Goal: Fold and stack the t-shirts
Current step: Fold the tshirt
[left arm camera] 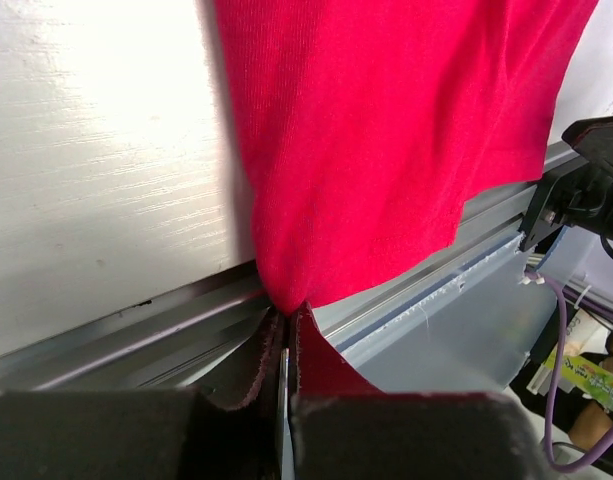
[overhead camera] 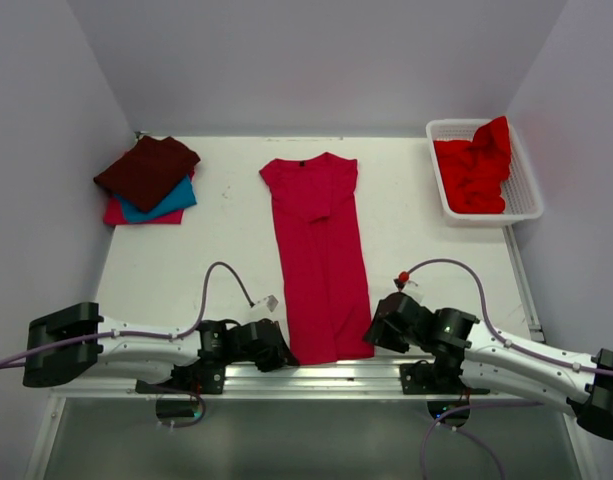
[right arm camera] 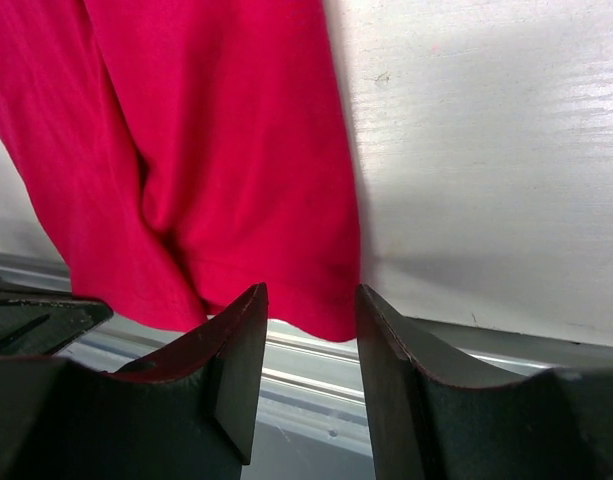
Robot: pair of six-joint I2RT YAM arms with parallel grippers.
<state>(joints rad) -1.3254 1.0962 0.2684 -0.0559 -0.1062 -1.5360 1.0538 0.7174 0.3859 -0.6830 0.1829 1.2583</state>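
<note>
The white tabletop (overhead camera: 186, 270) carries everything. Its largest load is the crimson-pink t-shirt (overhead camera: 321, 270), which lies as a long narrow strip down the middle, collar toward the far edge and hem at the near edge. Its sides look folded in already, so I judge the step in hand to be hem up to collar, which would explain both arms sitting at that hem. In the far right corner stands the white lattice basket (overhead camera: 526, 205) with a bright red t-shirt (overhead camera: 471, 175) bunched in it, apparently waiting its turn; whether more cloth lies beneath it cannot be told. In the far left corner is the folded stack: the dark maroon t-shirt (overhead camera: 146, 168) on top, the teal blue t-shirt (overhead camera: 176, 200) under it and the pink-red t-shirt (overhead camera: 116, 212) at the bottom, each mostly covered by the one above. The left gripper (left arm camera: 286, 320) is clamped on the hem's near left corner, with cloth pinched between its fingers right at the tabletop's near edge. The right gripper (right arm camera: 311, 300) has its jaws apart at the near right corner, the hem lying at the gap and nothing pinched. In the top view both sets of fingers are hard to make out against the dark wrist bodies.
</note>
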